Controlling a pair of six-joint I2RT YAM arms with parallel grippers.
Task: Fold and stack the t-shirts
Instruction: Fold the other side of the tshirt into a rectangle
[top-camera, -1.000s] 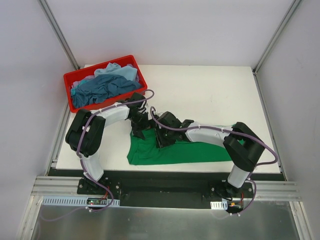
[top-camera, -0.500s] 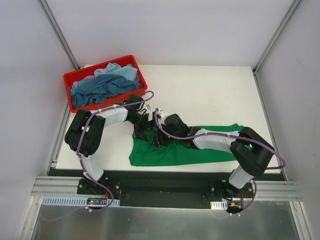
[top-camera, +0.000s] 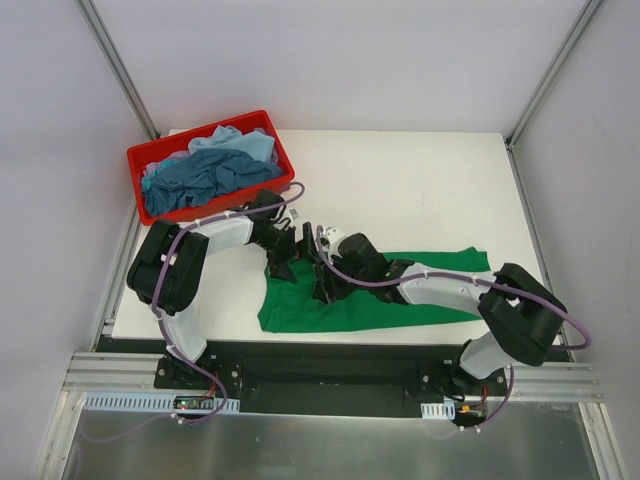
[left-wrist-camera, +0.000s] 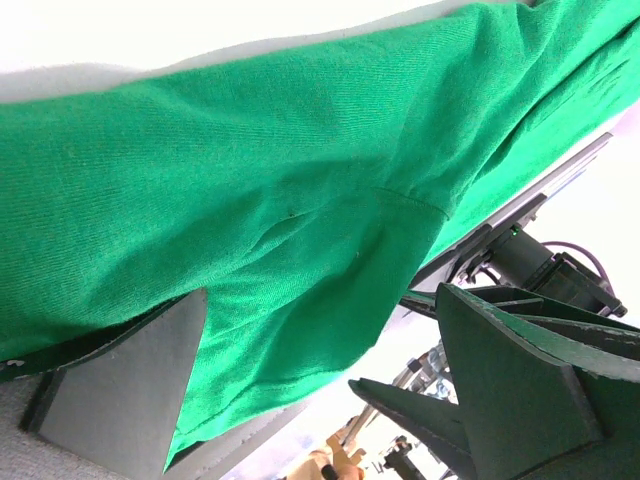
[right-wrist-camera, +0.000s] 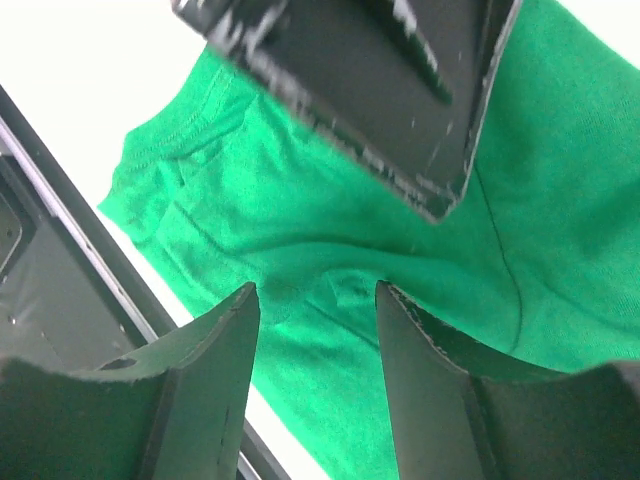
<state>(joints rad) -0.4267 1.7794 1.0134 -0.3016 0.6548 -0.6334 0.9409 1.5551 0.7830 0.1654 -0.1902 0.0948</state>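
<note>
The bright green t-shirt (top-camera: 400, 308) lies flat in a long band along the table's near edge. My left gripper (top-camera: 281, 263) is open over its upper left corner; in the left wrist view (left-wrist-camera: 320, 300) the green fabric (left-wrist-camera: 250, 180) fills the space between the wide-apart fingers. My right gripper (top-camera: 326, 282) is open just right of it, low over the shirt; in the right wrist view (right-wrist-camera: 315, 290) its fingers straddle a small wrinkle in the cloth (right-wrist-camera: 300, 230). The dark teal-blue shirt (top-camera: 205, 176) and the pale blue shirt (top-camera: 240, 143) lie crumpled in the bin.
The red plastic bin (top-camera: 150, 156) stands at the table's back left corner. My right forearm (top-camera: 440, 285) lies across the green shirt. The left gripper's body (right-wrist-camera: 380, 90) shows at the top of the right wrist view. A dark frame rail (top-camera: 330, 352) runs along the near edge.
My right arm has swung its elbow to the right and stretched low over the shirt, its gripper staying at the shirt's left part. The shirt's right end is now less covered by the arm. My left gripper has hardly moved.
</note>
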